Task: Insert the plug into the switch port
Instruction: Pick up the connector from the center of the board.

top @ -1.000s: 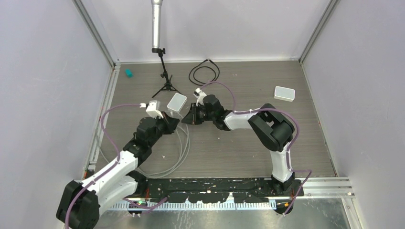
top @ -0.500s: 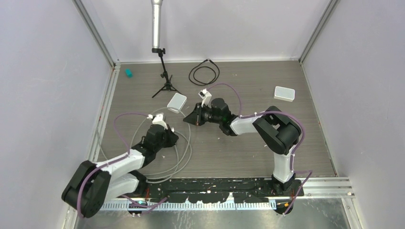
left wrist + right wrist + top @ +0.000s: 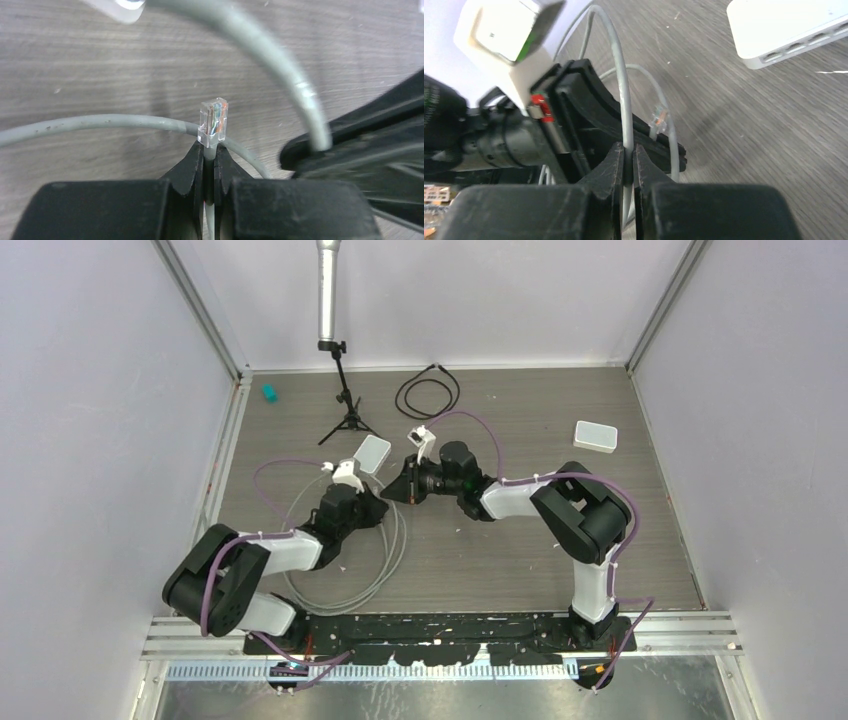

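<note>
While both arms meet mid-table, the plug (image 3: 213, 121) stands clear of the switch (image 3: 372, 453), not in any port.

The left gripper (image 3: 209, 156) is clenched on the grey cable (image 3: 100, 122) just behind the clear plug, which pokes out past its fingertips. The right gripper (image 3: 628, 156) is pinched tight on another stretch of that cable, close beside the left one. From the right wrist, the switch's row of ports faces the grippers, well apart from the plug.
</note>
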